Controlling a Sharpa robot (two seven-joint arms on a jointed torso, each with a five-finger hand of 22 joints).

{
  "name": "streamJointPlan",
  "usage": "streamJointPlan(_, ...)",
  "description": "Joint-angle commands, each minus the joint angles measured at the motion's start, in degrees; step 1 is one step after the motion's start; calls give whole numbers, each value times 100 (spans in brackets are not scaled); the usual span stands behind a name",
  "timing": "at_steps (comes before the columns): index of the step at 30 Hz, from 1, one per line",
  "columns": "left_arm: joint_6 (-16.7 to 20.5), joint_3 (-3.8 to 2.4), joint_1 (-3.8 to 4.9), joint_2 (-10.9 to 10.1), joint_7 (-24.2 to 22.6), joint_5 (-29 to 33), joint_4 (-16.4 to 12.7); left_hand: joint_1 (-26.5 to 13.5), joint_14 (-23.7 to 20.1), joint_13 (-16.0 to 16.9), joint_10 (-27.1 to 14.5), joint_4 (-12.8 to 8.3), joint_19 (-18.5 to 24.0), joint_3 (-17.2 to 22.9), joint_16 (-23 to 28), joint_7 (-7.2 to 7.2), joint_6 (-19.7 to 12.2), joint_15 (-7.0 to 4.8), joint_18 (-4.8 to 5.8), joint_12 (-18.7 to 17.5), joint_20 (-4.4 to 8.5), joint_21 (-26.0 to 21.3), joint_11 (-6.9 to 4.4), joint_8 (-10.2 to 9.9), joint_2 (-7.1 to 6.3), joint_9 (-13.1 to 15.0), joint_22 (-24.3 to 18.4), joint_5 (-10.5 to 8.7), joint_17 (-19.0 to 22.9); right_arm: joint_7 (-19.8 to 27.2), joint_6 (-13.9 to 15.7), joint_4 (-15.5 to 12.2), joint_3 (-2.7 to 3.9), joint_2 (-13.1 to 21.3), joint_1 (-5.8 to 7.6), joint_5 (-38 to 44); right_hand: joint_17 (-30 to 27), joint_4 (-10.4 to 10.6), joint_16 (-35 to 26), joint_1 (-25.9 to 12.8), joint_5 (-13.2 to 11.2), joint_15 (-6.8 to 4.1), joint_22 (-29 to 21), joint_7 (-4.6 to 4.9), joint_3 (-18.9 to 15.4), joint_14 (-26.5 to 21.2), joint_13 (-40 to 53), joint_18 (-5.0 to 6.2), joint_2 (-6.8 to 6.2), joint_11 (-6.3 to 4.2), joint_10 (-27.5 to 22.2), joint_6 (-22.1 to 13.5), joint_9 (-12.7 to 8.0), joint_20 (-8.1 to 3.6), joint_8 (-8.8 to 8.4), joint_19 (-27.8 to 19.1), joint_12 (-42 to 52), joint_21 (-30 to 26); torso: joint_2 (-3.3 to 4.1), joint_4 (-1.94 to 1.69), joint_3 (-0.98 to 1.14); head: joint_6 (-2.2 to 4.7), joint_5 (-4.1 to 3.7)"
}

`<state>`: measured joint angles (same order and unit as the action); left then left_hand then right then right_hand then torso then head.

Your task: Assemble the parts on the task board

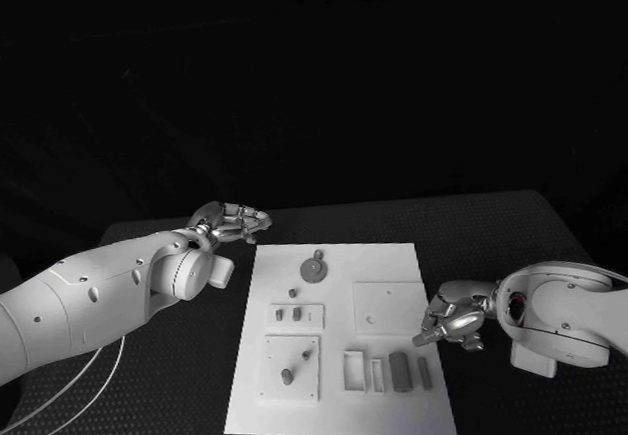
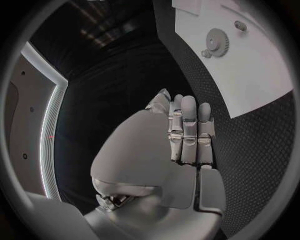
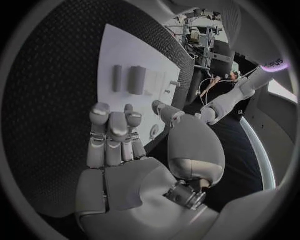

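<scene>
The white task board lies in the middle of the table. A grey gear and a small peg sit near its far end, and two grey bars lie near its near right corner. My left hand hovers off the board's far left corner, fingers straight and holding nothing. My right hand is at the board's right edge beside a square plate; its fingers are partly curled and hold nothing. The left wrist view shows the gear, and the right wrist view shows the bars.
On the board's left side are a small block with pegs and a square plate with pegs. Two empty slots lie beside the bars. Black table surrounds the board on all sides.
</scene>
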<state>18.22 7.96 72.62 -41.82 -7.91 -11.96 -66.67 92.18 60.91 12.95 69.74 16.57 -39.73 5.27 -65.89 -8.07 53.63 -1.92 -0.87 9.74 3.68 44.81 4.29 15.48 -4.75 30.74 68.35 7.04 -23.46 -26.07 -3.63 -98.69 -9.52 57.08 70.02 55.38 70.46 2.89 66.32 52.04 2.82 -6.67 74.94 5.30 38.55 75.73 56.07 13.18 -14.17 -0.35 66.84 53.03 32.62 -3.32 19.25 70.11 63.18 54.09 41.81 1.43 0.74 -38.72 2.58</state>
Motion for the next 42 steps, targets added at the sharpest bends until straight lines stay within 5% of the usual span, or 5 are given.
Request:
streamJointPlan(1, -83, -1, -18, 19, -40, 19, 17, -48, -23, -8, 16, 3, -26, -29, 39, -33, -11, -2, 87, -19, 305, -36, 4, -33, 9, -8, 7, -29, 7, -404, -417, -62, -34, -6, -6, -385, 43, 39, 58, -41, -4, -19, 134, 43, 35, 35, 48, 182, 42, -38, -13, 102, 31, -102, 32, 58, 43, 53, -15, 13, -9, -87, -59)
streamJointPlan(10, -117, 5, -77, 66, -39, 26, 47, -68, -19, -10, 15, 6, -27, -32, 39, -34, -12, -1, 87, -22, 303, -37, 5, -35, 11, -8, 11, -31, 7, -465, -46, -136, -161, -160, -142, -427, 126, 145, 138, -244, -3, -24, 130, 34, 86, 65, 114, 182, 176, -47, -13, 119, 49, -97, -7, 18, 83, 154, -82, 49, -21, -265, -180)
streamJointPlan(17, -123, 10, -89, 76, -37, 27, 47, -75, -17, -10, 14, 6, -27, -32, 40, -35, -12, -1, 87, -24, 303, -37, 5, -35, 14, -8, 12, -31, 8, -490, 81, -89, -200, -343, -273, -307, 154, 192, 166, -335, -4, -12, 126, 49, 129, 81, 129, 182, 149, -34, -2, 92, 28, -94, -55, 6, 88, 193, -104, 56, -34, -314, -176)
streamJointPlan(41, -117, 14, -89, 48, -28, 27, 6, -98, -5, -13, 9, 4, -28, -35, 34, -38, -15, 0, 87, -30, 303, -40, 7, -37, 15, -9, 17, -33, 5, -456, 414, 297, -206, -808, -497, 302, 146, 288, 139, -525, -3, 3, 113, 66, 177, 67, 156, 182, -4, -17, -2, 83, 1, -88, -127, -18, 77, 265, -93, 54, -42, -271, -92)
streamJointPlan(42, -123, 14, -89, 48, -28, 27, 6, -103, -3, -14, 9, 5, -29, -35, 32, -38, -16, 0, 87, -31, 303, -40, 7, -38, 15, -9, 18, -33, 4, -459, 416, 318, -208, -833, -507, 347, 146, 277, 138, -515, -3, 4, 112, 66, 180, 67, 158, 182, -11, -17, -1, 81, 0, -89, -131, -18, 77, 268, -99, 19, -67, -270, -109)
